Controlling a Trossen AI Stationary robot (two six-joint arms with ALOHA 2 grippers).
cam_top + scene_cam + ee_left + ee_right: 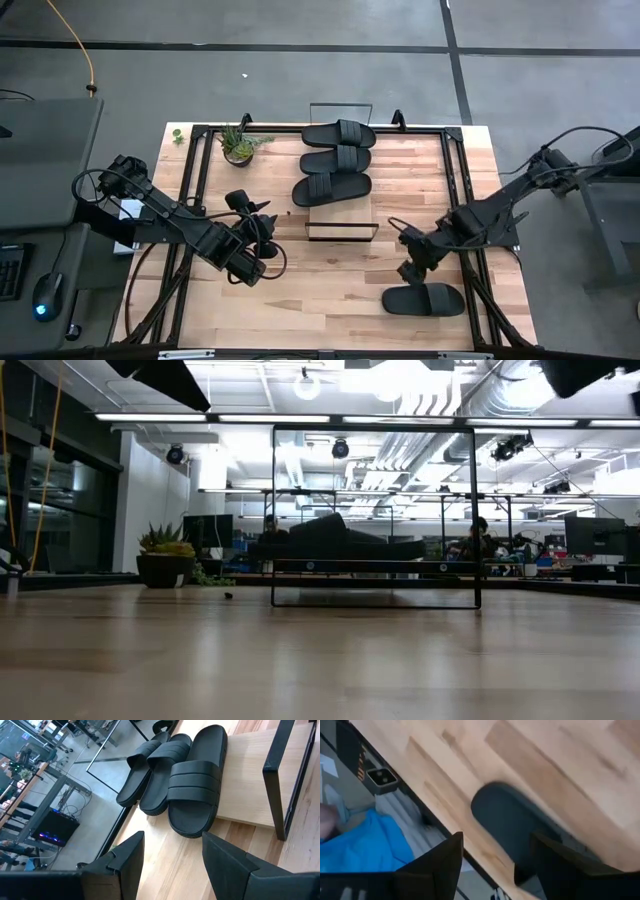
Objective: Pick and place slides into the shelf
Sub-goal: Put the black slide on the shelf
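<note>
1. Nearest the front edge of the table (330,290) lies the one slide (423,299) not yet on the shelf, flat on the wood with its strap up. It lies on the right arm's side, so that arm is probably meant to fetch it.
2. The right gripper (410,270) hangs just above and beside that slide's end, jaws apart and holding nothing. The right wrist view confirms this: the dark fingers (440,865) stand spread, with the rounded end of the lone slide (515,820) showing between them, near the table's edge. My judgement is that the gripper is lining up to straddle the sole.
3. The left gripper (262,222) waits mid-table, off the shelf's near corner, jaws open and empty. It points toward the shelf, likely parked clear of the right arm's path.
4. Farther back stands the shelf (335,212), a light plank with black wire frames at both short ends. Three slides (337,159) sit on it side by side, straps not all toward the same end, leaving bare plank at the near end, seemingly room for the fourth.
5. The left wrist view shows the three slides (192,780) touching edge to edge, which the high view only hints at. The low view shows the shelf's frame (375,515) and the dark row inside it, and part of the left gripper, but not the lone slide.
6. A potted plant (239,145) stands at the far left corner, well apart from the work.
</note>
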